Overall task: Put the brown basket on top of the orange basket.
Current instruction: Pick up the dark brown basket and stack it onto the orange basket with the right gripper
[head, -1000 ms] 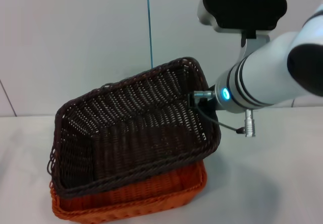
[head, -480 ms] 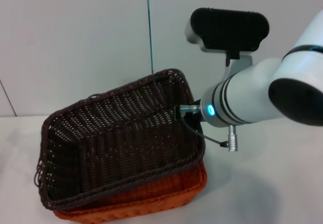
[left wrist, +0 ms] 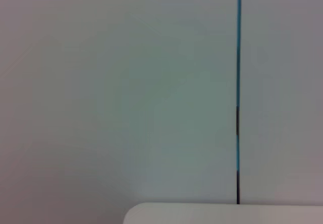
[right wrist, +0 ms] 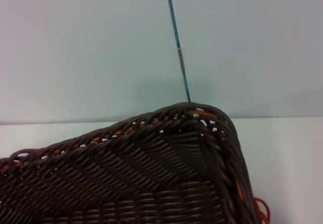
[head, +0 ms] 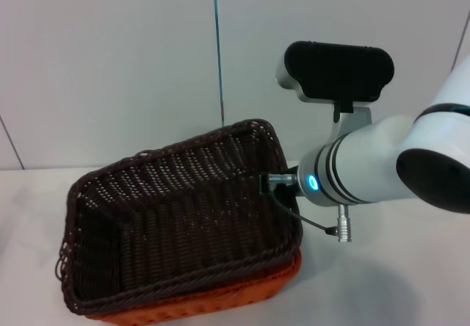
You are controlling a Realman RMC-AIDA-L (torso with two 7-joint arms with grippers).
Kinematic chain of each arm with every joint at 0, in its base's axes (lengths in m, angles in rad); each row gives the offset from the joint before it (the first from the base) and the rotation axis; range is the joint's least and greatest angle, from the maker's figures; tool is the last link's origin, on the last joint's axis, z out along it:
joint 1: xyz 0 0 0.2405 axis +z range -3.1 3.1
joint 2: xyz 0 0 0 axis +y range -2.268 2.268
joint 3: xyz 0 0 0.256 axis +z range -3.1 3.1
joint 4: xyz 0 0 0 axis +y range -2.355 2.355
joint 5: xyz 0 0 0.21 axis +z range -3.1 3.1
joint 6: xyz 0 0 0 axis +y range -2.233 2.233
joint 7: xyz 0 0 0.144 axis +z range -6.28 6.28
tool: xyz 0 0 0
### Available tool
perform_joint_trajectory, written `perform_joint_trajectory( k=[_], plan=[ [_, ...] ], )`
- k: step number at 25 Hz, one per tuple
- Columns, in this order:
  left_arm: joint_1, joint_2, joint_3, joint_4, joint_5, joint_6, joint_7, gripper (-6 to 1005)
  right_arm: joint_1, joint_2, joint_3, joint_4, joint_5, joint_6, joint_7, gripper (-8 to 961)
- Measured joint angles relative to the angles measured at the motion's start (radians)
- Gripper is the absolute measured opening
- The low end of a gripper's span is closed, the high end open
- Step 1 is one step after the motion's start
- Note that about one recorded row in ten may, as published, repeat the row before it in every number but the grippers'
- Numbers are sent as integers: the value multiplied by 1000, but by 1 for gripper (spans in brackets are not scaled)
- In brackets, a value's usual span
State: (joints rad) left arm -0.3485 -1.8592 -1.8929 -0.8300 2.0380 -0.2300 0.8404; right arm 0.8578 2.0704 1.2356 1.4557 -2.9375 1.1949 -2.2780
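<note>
The brown basket (head: 176, 223) sits tilted in the orange basket (head: 242, 293), its right end a little higher; only the front and right edge of the orange one show beneath it. My right gripper (head: 272, 183) is at the brown basket's right wall, holding it. In the right wrist view the brown rim (right wrist: 151, 128) fills the lower part, with a bit of the orange basket (right wrist: 260, 209) at one corner. My left gripper is out of view.
The baskets stand on a white table (head: 382, 282) against a pale wall with a thin blue vertical line (head: 218, 47). The left wrist view shows only the wall and a strip of table edge (left wrist: 222, 214).
The right arm has brought the brown basket leftward and down. It now sits lower and flatter over the orange basket, hiding more of it.
</note>
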Motion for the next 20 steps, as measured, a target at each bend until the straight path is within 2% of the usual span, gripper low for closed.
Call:
perform_joint_trajectory(
  k=[11, 20],
  plan=[
    [-60, 0, -2, 69, 8, 4, 12, 917, -29, -3, 3, -77, 1, -112, -39, 134],
    [-67, -20, -19, 75, 27, 29, 32, 917, -18, 0, 12, -169, 4, -220, -79, 134]
  ],
)
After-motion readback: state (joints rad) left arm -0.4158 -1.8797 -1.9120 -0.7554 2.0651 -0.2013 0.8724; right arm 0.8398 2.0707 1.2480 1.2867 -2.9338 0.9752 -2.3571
